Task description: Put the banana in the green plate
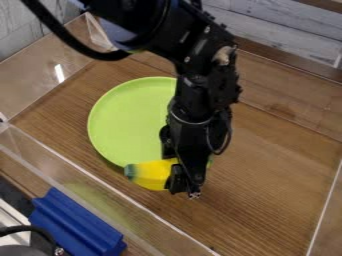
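The yellow banana, its green tip pointing left, lies on the wooden table just off the near rim of the lime-green plate. My gripper points straight down at the banana's right end. Its black fingers are closed on that end, which they hide. The banana still rests low at table level. The arm rises over the plate's right side and covers part of it.
A blue block-like object sits at the lower left, outside a clear plastic wall that borders the wooden work surface. The clear wall continues along the left side and the right edge.
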Robot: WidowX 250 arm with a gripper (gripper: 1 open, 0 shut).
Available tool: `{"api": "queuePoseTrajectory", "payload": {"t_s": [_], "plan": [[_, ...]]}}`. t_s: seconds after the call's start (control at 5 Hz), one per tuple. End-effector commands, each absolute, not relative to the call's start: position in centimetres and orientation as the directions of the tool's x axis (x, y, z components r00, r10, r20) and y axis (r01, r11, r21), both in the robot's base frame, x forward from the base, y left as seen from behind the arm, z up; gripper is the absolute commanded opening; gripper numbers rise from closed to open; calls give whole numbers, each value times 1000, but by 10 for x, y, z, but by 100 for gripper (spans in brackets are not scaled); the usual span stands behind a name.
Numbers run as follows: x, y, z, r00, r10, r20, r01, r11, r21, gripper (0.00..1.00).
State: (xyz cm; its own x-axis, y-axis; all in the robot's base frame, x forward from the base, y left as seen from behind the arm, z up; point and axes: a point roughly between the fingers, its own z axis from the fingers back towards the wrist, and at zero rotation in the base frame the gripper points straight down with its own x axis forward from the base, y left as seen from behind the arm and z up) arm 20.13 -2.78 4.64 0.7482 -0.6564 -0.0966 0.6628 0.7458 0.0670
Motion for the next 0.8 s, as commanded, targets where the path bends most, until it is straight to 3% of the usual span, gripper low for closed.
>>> {"api": "queuePoseTrajectory", "payload": {"t_s": [0.0,0.6], "plan": [[206,-26,55,766,-641,-55,643,760,93,0],[205,-23,53,783,-619,-52,621,778,96,0]]}}
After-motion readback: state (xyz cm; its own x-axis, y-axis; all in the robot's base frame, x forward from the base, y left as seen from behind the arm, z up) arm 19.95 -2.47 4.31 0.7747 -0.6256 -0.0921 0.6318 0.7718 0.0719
